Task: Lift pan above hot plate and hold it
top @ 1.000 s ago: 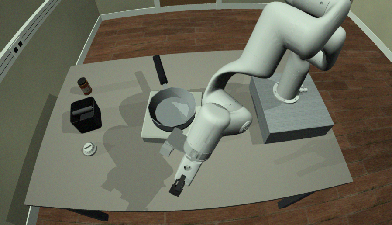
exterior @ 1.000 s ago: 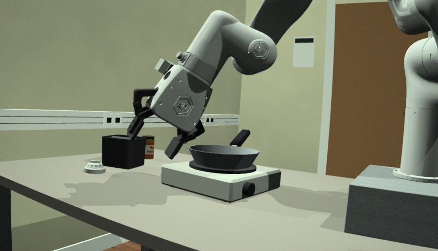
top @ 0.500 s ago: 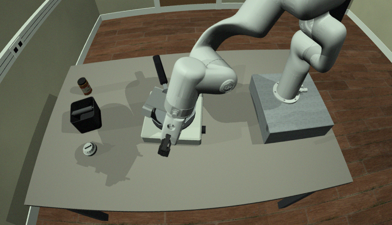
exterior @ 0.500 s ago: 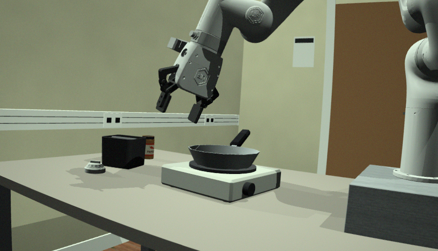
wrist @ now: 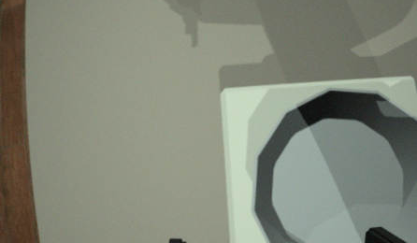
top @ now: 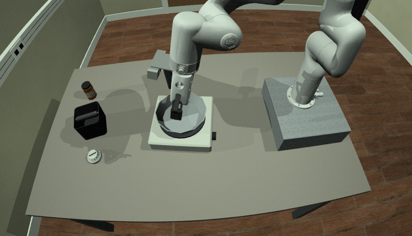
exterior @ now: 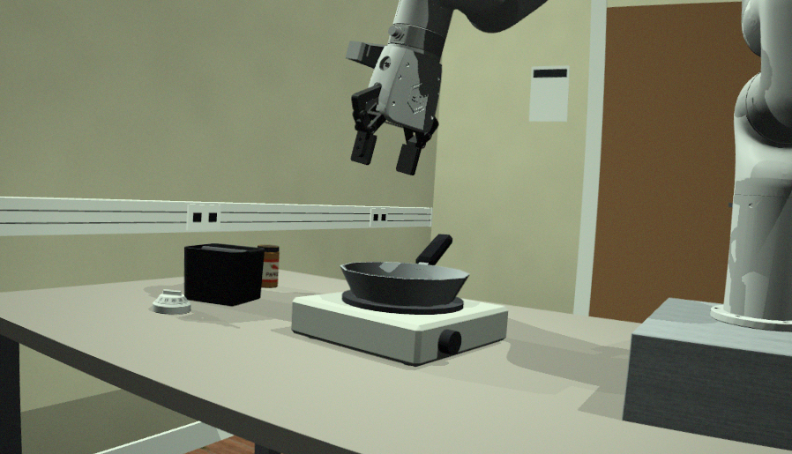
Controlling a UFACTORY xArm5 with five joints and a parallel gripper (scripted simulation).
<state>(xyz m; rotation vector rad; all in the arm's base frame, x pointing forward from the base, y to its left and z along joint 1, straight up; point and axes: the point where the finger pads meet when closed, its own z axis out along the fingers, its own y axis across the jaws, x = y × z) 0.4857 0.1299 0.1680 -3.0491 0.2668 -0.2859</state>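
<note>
Pan (exterior: 404, 286) sits flat on the hot plate (exterior: 373, 323), mid-table, not lifted yet. Its black handle (exterior: 435, 249) angles up off the far rim in the exterior view; the arm hides it in the top view. Step in hand looks like the approach: gripper (exterior: 385, 154) hangs high above the pan, well apart from it, pointing down, roughly over the near-left part of the bowl as far as I can judge. Next move prob calls for shifting over to the handle, turning the jaws to straddle it, dropping down, then closing before any lift. Gripper is spread fully wide, nothing between the fingers (exterior: 362, 148), touching nothing. Wrist view shows the pan's bowl and the hot plate corner below, only the fingertips peeking at the bottom edge. Further out: black box (exterior: 222, 273), jar (exterior: 268, 266), small dial timer (exterior: 171, 301) on table (exterior: 175, 355), left of the plate; arm's grey base block (exterior: 700, 379) to the right
</note>
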